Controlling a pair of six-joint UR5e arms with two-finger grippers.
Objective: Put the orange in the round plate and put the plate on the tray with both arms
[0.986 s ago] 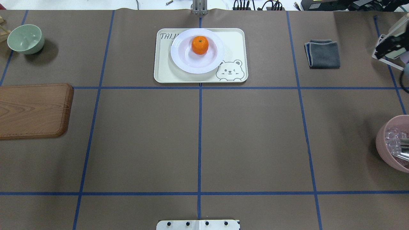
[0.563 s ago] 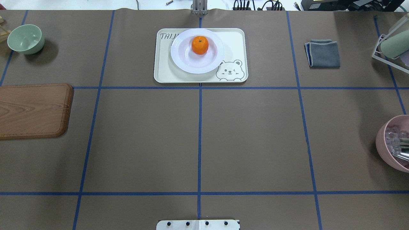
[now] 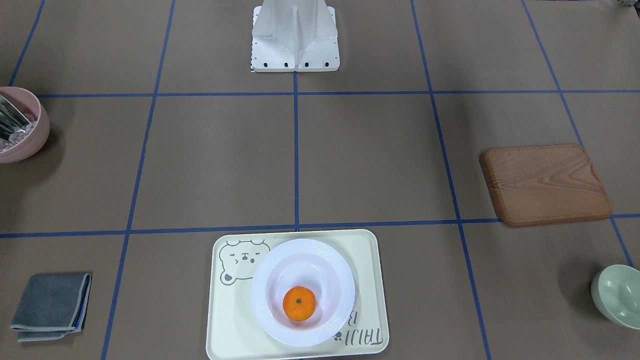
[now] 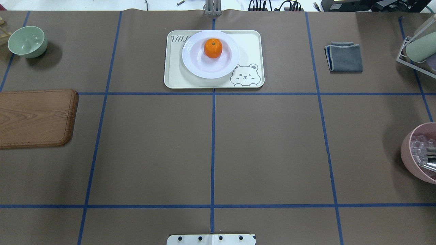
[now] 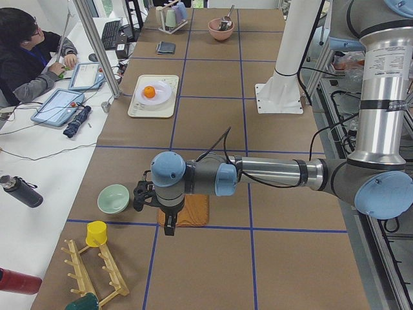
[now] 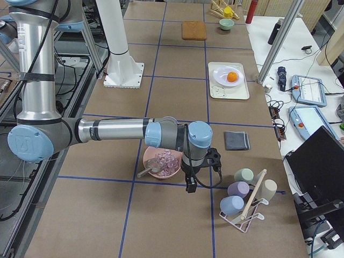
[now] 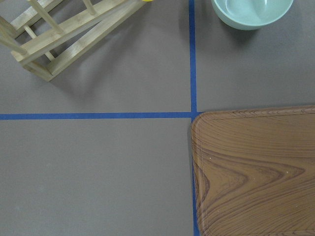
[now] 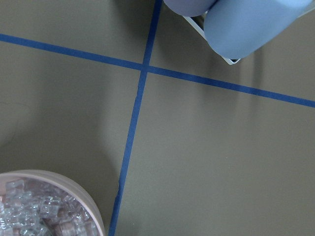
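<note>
The orange (image 4: 213, 48) (image 3: 299, 303) lies inside the white round plate (image 4: 190, 64) (image 3: 270, 320). That plate rests on the cream tray (image 4: 252, 44) (image 3: 225, 320) at the table's far middle. Neither arm is near the tray. My left gripper (image 5: 169, 227) shows only in the exterior left view, hanging over the table by the wooden board, far from the tray; I cannot tell whether it is open or shut. My right gripper (image 6: 190, 186) shows only in the exterior right view, beside the pink bowl; its state cannot be told either. The wrist views show no fingers.
A wooden board (image 4: 34, 117) and a pale green bowl (image 4: 27, 41) sit at the left. At the right are a folded grey cloth (image 4: 344, 57), a pink bowl (image 4: 408, 156) of clear pieces and a cup rack (image 4: 414, 51). A person (image 5: 26, 51) sits beside the table.
A black gripper that showed at the overhead view's upper right edge a second ago has left that view. Orange, plate and tray have not moved.
</note>
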